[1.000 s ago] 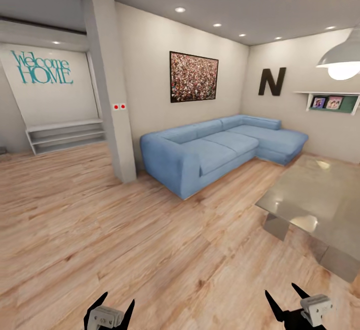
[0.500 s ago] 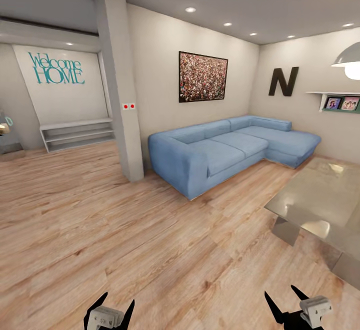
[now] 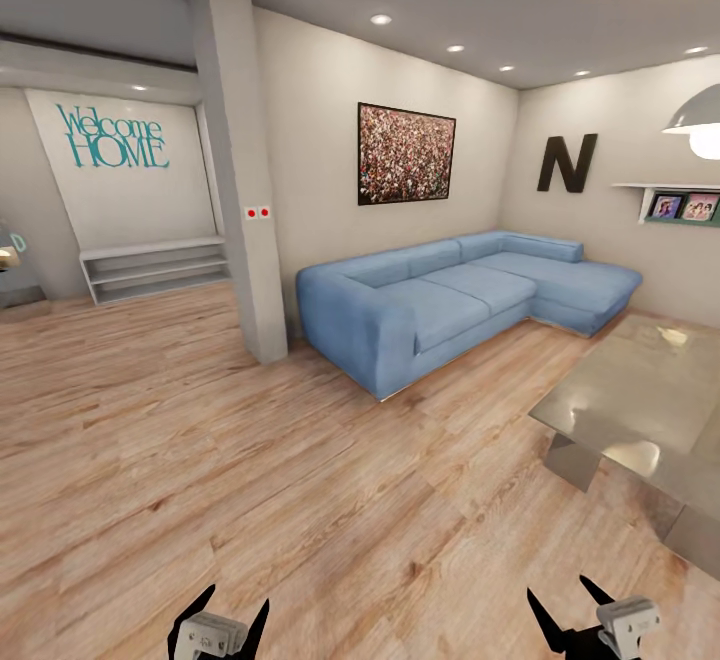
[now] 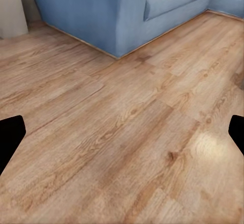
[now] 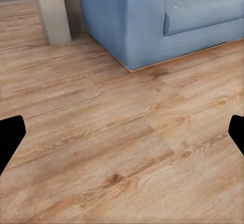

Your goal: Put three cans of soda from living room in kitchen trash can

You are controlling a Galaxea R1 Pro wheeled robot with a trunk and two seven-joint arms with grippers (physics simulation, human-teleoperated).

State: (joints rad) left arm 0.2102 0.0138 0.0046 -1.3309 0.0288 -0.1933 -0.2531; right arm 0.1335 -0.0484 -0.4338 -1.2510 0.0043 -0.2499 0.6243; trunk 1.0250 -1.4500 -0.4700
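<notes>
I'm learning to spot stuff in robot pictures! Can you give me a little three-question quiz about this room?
1. True or false: the sofa is blue.
2. What stands nearer the sofa: A) the pillar or B) the white shelves?
3. Fill in: the big black letter on the wall is ___.

Key: 1 true. 2 A. 3 N.

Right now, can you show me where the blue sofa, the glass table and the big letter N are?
blue corner sofa (image 3: 450, 305), head view, on a seat cushion.
glass coffee table (image 3: 640, 395), head view, on its bare top.
letter N (image 3: 567, 163), head view, on its slanted middle stroke.
</notes>
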